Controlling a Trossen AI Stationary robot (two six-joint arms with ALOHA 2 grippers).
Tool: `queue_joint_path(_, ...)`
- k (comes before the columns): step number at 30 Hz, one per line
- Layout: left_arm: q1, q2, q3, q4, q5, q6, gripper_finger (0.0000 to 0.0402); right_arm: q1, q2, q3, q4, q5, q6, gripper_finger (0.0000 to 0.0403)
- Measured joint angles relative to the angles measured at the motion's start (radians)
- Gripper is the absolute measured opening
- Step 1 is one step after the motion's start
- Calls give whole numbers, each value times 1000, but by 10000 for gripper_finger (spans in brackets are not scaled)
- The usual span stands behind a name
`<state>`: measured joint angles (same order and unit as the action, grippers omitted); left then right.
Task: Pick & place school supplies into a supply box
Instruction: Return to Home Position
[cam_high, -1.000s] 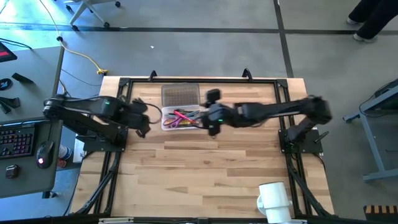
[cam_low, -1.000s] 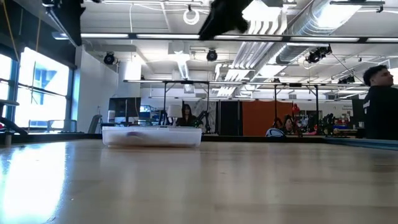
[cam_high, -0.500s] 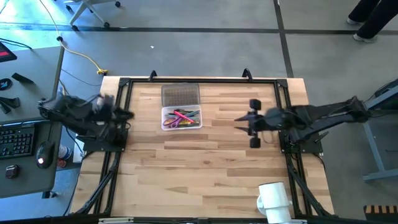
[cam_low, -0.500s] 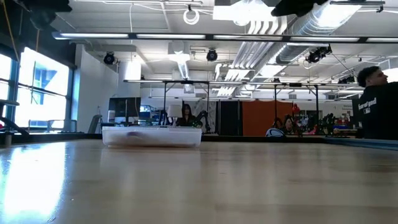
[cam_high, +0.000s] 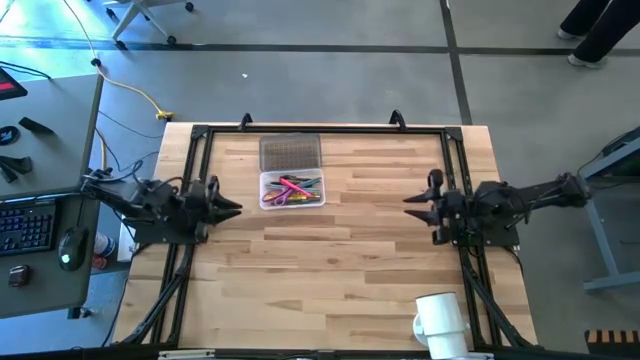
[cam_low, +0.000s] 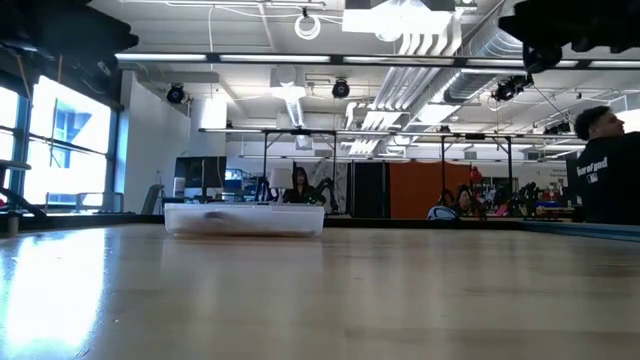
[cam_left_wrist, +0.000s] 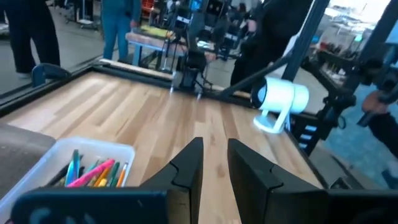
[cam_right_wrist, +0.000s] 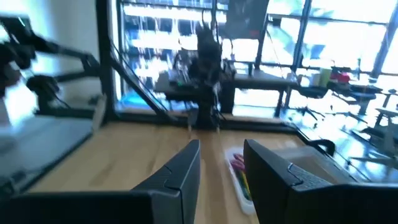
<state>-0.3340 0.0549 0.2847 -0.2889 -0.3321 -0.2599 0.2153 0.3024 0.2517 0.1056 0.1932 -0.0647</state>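
Only the right arm has pulled back since half a second ago: the right hand (cam_high: 412, 199) has left mid-counter for its own stand at the right edge, and the left hand (cam_high: 232, 208) now sits by the left stand, pointing inward. We see each hand partly open in its wrist view, with a clear gap between the fingers and nothing held. The box (cam_high: 263, 192) is on the far part of the counter (cam_high: 330, 265), nearer the left arm and just beside the grey mat (cam_high: 290, 153), well apart from both hands. Its long axis runs side to side across the counter, from one arm toward the other. The pens (cam_high: 293, 189) lie inside roughly along that axis, some a bit slanted; we cannot tell which way the tips face. We judge the loading done, with only the tuck-in left. To finish well, we would fold both arms straight back over their stands, keep the left hand high and away from the box rim, and keep the right arm clear of the mug (cam_high: 440, 322) at the near edge.
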Motion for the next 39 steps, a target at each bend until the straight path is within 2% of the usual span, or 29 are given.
queue_joint_path(6, 0, -1, -95, 146, 16, 52, 111, 0, -204, -119, 20, -94, 22, 108)
queue_joint_path(10, 0, -1, -150, 198, 28, 54, 111, 0, -299, -188, 30, -103, 22, 108)
queue_joint_path(14, 0, -1, -190, 229, 26, 57, 111, 0, -292, -222, 54, -108, 24, 108)
queue_joint_path(20, 0, 0, -267, 364, 23, 173, 111, 1, -290, -242, 15, -113, 68, 108)
queue_joint_path(26, 0, 2, -268, 352, 15, 163, 111, 1, -289, -242, 12, -112, 112, 108)
queue_joint_path(33, 0, 2, -269, 342, 19, 258, 111, 1, -289, -242, 12, -111, 110, 108)
queue_joint_path(39, 0, 2, -270, 342, 26, 259, 111, 1, -289, -242, 11, -111, 110, 108)
